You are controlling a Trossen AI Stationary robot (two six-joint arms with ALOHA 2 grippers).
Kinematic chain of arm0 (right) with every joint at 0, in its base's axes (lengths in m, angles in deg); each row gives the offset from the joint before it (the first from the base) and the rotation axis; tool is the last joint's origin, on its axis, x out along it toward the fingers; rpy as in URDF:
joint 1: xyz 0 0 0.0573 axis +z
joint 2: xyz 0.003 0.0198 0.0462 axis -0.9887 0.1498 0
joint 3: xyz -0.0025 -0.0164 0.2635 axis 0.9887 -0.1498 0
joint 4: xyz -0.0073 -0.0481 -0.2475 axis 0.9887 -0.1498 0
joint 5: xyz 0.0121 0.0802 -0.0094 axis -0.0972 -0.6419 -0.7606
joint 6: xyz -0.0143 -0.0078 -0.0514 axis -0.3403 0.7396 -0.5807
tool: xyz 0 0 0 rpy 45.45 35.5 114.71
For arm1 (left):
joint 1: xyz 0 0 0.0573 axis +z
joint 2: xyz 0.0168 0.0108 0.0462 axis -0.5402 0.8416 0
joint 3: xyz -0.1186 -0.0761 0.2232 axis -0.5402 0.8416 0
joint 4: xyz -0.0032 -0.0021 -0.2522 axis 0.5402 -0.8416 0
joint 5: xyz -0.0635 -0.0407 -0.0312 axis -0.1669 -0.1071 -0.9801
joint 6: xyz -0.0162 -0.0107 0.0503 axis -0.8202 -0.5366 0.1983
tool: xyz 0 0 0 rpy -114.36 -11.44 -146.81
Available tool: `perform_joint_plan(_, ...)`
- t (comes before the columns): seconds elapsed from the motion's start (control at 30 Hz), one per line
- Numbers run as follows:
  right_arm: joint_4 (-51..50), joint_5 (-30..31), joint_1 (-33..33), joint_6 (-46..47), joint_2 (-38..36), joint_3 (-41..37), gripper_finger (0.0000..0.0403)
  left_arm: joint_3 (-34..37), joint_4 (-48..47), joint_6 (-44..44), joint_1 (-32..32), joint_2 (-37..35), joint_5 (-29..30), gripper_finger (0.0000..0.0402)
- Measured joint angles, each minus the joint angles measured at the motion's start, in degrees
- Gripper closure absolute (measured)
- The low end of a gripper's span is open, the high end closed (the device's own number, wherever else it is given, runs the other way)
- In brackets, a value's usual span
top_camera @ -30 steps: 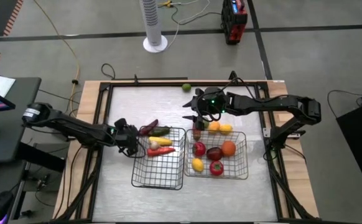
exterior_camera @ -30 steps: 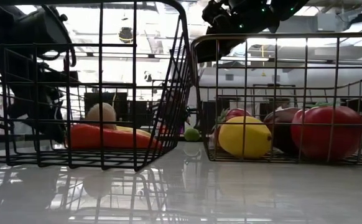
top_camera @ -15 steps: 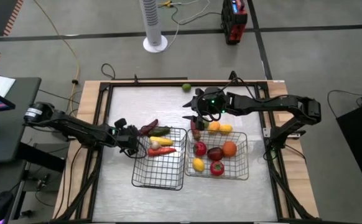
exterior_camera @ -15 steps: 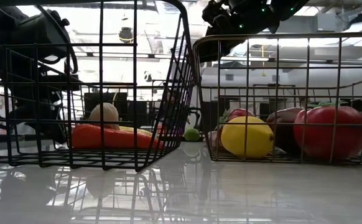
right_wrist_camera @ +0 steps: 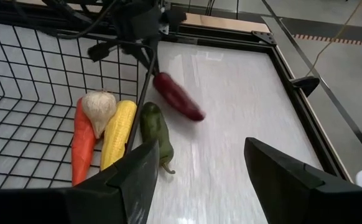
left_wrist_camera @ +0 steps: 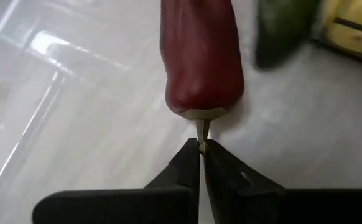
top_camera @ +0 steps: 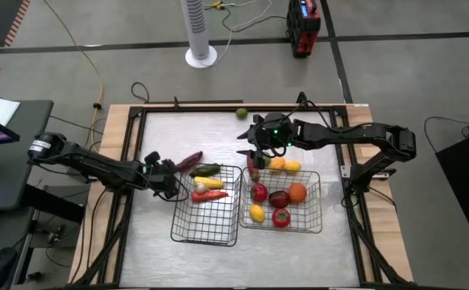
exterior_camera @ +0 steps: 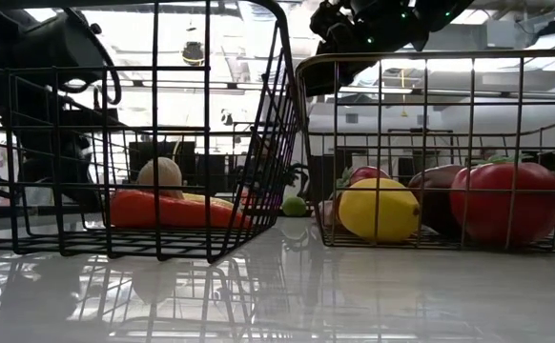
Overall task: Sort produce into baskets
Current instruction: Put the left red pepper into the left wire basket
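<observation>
Step in hand — left claw (left_wrist_camera: 201,149) pinched shut on thin stem of maroon pepper (left_wrist_camera: 201,53), just outside far-left corner of left basket (top_camera: 205,234). Next move likely: lift by stem, carry over rim, release among carrot (right_wrist_camera: 81,146), corn (right_wrist_camera: 119,132), garlic (right_wrist_camera: 99,106). Stem grip slim — pepper may swing. Pepper long, glossy, dark red. Right claw (right_wrist_camera: 199,180) spread wide, empty, over right basket (top_camera: 281,224) rim.

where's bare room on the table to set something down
Free: the near strip in front of both baskets, and the far strip by the lime. Crowded: the left basket's far corner, where the left gripper pinches the maroon pepper, and under the right gripper.
</observation>
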Motion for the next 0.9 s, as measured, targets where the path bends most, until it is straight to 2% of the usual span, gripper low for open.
perform_joint_plan(0.13,-0.1,0.0,0.0,0.0,0.0,0.0,0.0137,0.0,-6.0,-4.9,-0.1,-4.3,2.3,0.0401)
perform_joint_plan(0.3,0.0,0.0,-0.1,0.0,0.0,0.0,0.0137,0.0,-7.5,-8.3,-2.0,-10.6,5.0,0.0401)
perform_joint_plan(0.6,0.0,0.0,-0.1,0.0,0.0,0.0,0.0137,0.0,-6.6,-11.7,-7.0,-19.6,20.2,0.0401)
perform_joint_plan(0.77,0.0,0.0,-0.1,0.0,0.0,0.0,0.0137,0.0,2.2,-1.4,-10.9,-24.2,22.2,0.0401)
perform_joint_plan(0.9,0.0,0.0,-0.5,-0.1,0.0,0.0,0.0137,0.0,9.8,9.7,-13.9,-26.9,15.6,0.0401)
